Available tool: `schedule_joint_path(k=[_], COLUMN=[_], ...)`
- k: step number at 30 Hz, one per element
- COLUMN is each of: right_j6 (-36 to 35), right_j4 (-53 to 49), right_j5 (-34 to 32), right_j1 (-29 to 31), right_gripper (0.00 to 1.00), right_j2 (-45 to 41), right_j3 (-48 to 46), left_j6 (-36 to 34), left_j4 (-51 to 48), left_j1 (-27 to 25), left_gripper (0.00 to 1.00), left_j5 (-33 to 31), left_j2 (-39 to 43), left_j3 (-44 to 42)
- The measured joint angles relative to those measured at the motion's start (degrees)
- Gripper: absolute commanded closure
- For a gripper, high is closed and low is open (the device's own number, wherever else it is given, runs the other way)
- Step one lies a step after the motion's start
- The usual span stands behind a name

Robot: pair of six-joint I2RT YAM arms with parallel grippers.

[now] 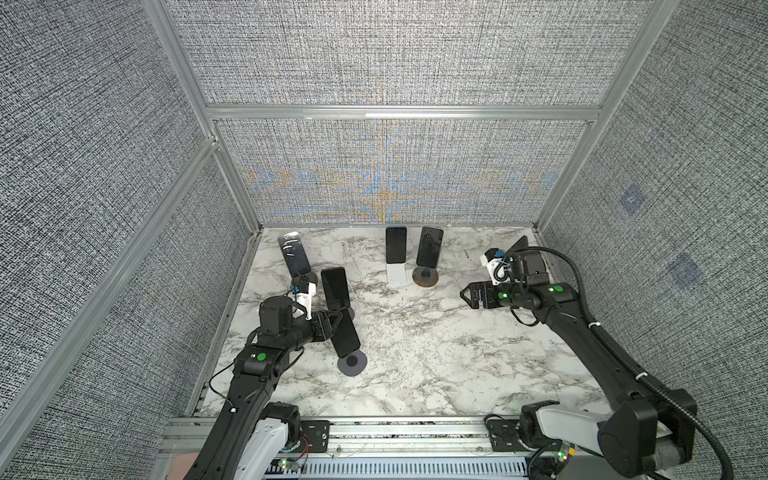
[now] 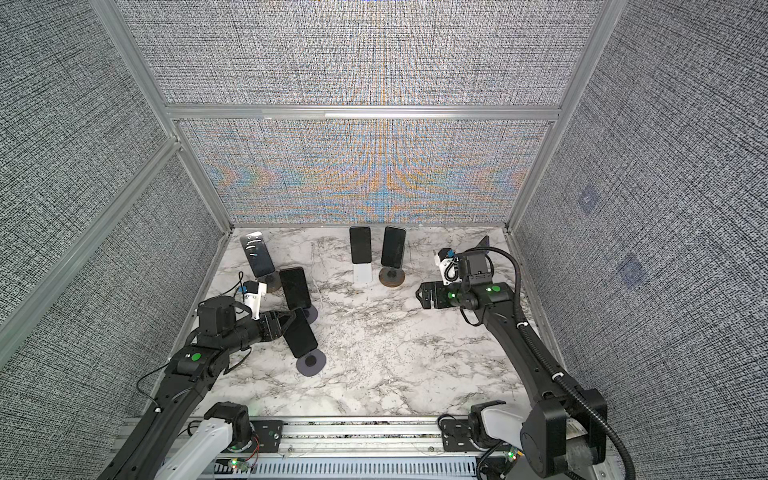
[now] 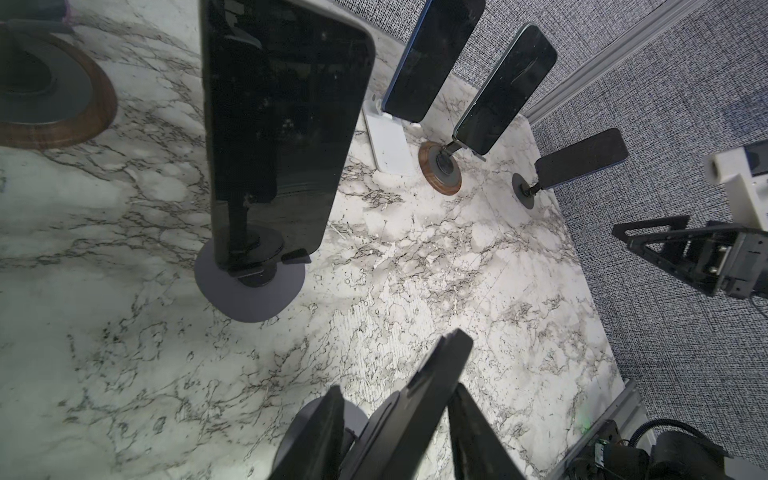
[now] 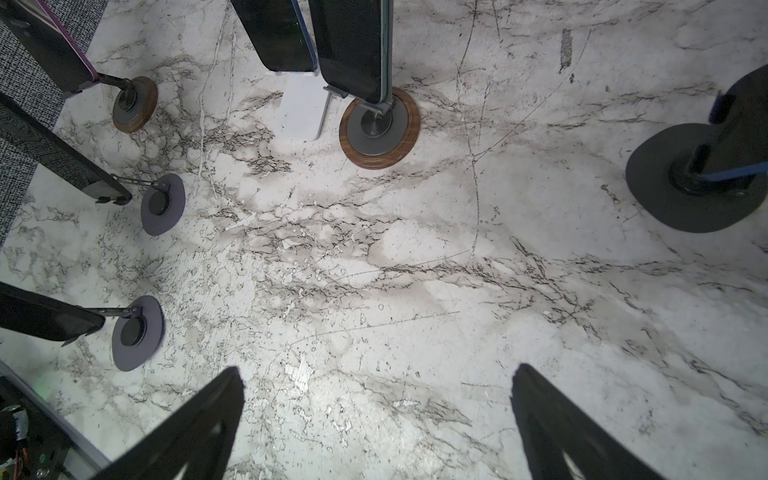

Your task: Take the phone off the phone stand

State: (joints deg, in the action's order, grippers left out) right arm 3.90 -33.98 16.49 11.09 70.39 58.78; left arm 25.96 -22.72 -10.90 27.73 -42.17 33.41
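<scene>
The left gripper (image 3: 399, 388) straddles the black slab phone (image 1: 345, 334) on its grey disc-footed stand (image 1: 352, 362) (jaws pinching? cannot tell) — right gripper (image 4: 377, 368) jaws wide.

right-edge phone (image 1: 519, 246): mostly behind right arm (image 1: 557, 293) | near-left phone (image 3: 438, 374): partly cut off, left wrist view
</scene>
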Motion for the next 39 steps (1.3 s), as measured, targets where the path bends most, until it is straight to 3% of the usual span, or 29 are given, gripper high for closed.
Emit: schedule_joint_path(k=[18, 29, 35, 39], right_j6=[0.0, -1.2, -5.0, -9.9], right_j4=[0.0, 0.0, 0.2, 3.2], right_j5=[0.2, 2.8, 5.2, 6.1], right_j1=[0.0, 2.4, 8.0, 16.3], right_gripper=[0.01, 0.01, 0.01, 0.02], right_j2=[0.4, 1.4, 1.8, 1.7], right_j3=[0.0, 1.9, 4.5, 5.6], left_j6=[-0.1, -0.3, -1.7, -2.6], left_j4=[-2.0, -3.7, -6.5, -8.4], left_j1=[-1.7, -2.1, -2.1, -2.1], left_gripper=[0.87, 0.92, 0.99, 1.0], left_j5=[-3.5, -3.6, -2.8, 0.3], left_j2=[1.6, -0.1, -2.7, -7.3], left_j3=[1.2, 3.9, 11.0, 18.0])
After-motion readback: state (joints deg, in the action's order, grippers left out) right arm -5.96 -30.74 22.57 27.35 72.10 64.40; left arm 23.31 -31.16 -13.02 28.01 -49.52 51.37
